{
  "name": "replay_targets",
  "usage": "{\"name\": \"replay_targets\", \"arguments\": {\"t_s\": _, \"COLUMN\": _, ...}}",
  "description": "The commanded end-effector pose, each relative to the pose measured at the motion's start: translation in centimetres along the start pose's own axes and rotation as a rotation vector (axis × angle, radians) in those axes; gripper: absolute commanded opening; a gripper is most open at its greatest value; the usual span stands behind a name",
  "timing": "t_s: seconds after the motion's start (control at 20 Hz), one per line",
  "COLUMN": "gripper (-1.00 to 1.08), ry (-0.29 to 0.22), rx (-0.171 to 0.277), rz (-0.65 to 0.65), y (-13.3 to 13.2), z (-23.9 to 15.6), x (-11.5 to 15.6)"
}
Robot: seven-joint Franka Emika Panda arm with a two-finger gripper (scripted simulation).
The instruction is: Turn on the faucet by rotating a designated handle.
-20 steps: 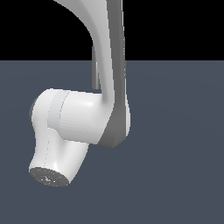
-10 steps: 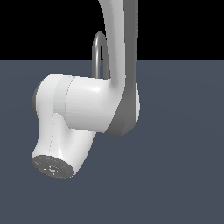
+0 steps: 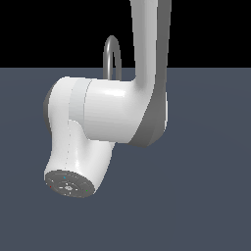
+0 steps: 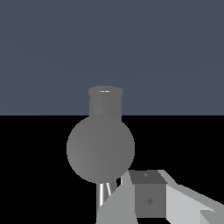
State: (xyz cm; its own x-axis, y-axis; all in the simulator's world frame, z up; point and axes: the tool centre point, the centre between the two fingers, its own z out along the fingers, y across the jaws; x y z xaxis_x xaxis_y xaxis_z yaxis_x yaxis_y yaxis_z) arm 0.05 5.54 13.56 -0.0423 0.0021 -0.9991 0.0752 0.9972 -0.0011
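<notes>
Exterior view gives you mostly the white robot arm (image 3: 112, 117), with only the top of the faucet (image 3: 112, 54) arching up behind it, so the base is hidden. On the wrist view you face a grey round part of the faucet with a short cylinder. The gripper (image 4: 153, 201) shows partly; you cannot tell its opening
</notes>
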Motion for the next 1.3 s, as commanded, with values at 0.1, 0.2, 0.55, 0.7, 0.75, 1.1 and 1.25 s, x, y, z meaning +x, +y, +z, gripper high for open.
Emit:
{"name": "replay_targets", "arguments": {"t_s": 0.1, "gripper": -1.00, "ry": -0.037, "rx": 0.023, "rz": 0.001, "y": -2.7, "z": 0.1, "x": -2.7}}
{"name": "replay_targets", "arguments": {"t_s": 0.2, "gripper": -1.00, "ry": -0.040, "rx": 0.022, "rz": 0.002, "y": -3.0, "z": 0.1, "x": -3.0}}
{"name": "replay_targets", "arguments": {"t_s": 0.55, "gripper": -1.00, "ry": -0.027, "rx": 0.014, "rz": 0.008, "y": -3.9, "z": -0.1, "x": -1.3}}
{"name": "replay_targets", "arguments": {"t_s": 0.7, "gripper": -1.00, "ry": -0.034, "rx": 0.017, "rz": 0.005, "y": -5.3, "z": 0.0, "x": -1.1}}
{"name": "replay_targets", "arguments": {"t_s": 0.75, "gripper": -1.00, "ry": -0.036, "rx": 0.019, "rz": 0.004, "y": -5.8, "z": 0.0, "x": -1.1}}
{"name": "replay_targets", "arguments": {"t_s": 1.1, "gripper": -1.00, "ry": -0.045, "rx": 0.040, "rz": 0.039, "y": -4.0, "z": -0.1, "x": -0.7}}
{"name": "replay_targets", "arguments": {"t_s": 1.25, "gripper": -1.00, "ry": -0.044, "rx": 0.036, "rz": 0.032, "y": -4.9, "z": -0.1, "x": 0.1}}
